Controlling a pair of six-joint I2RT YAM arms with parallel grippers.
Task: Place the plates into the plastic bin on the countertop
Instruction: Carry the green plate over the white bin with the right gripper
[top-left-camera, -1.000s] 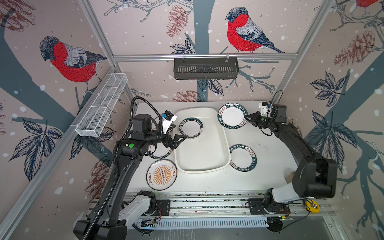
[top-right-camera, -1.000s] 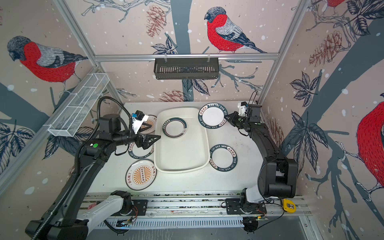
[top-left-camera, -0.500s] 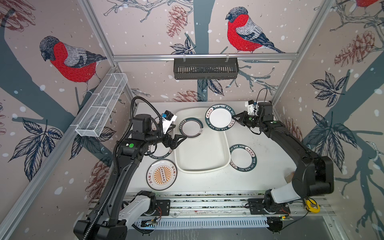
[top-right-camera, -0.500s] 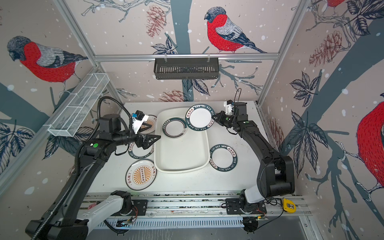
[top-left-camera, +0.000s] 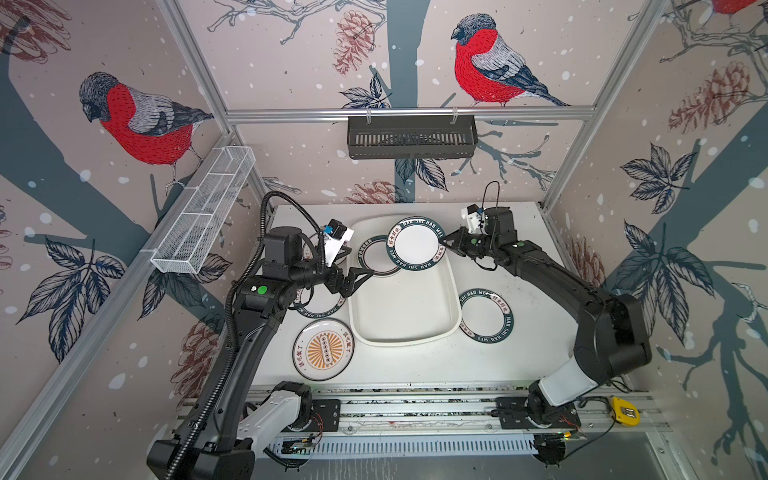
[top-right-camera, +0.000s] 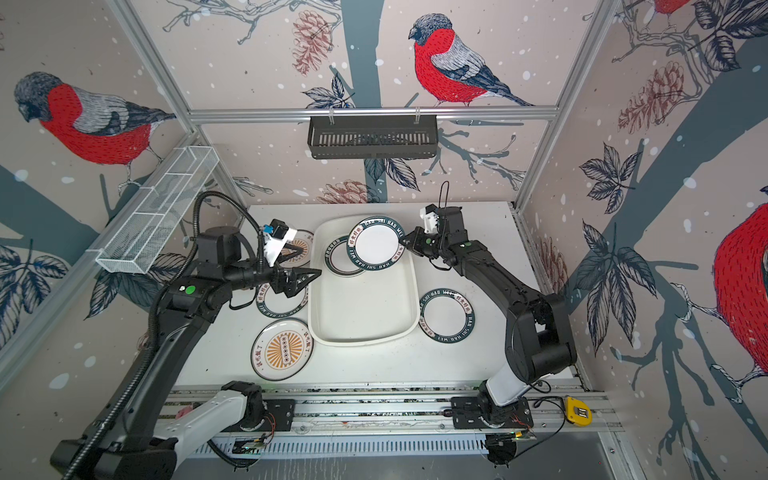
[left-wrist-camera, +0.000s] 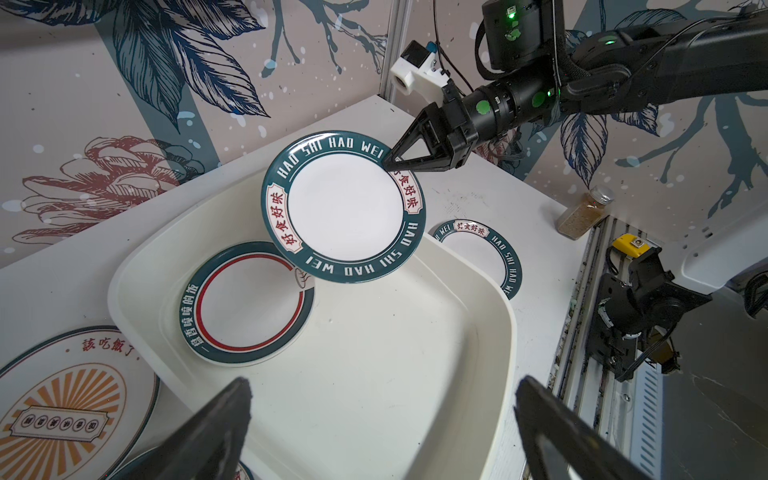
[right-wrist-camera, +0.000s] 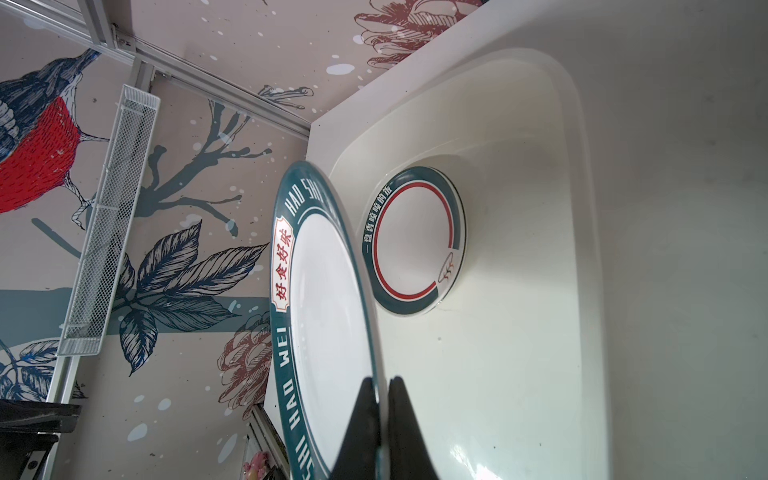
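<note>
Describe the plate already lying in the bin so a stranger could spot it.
Find the big white bin in the middle. One plate lies in its far left corner, beside the lifted plate. Only it has a thin red ring inside its dark green rim.

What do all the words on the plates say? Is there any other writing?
"HAO SHI HAO WEI": green rim of the lifted plate.
"好食好味": red, in white panels on that rim.
"HAO SHI HAO WEI": rim of the green-rimmed plate lying right of the plastic bin.
"該吃飯了": red, on the orange sunburst plate.
Too small to read: white characters on the red-ringed plate in the bin; the sunburst plate's boxed characters.
</note>
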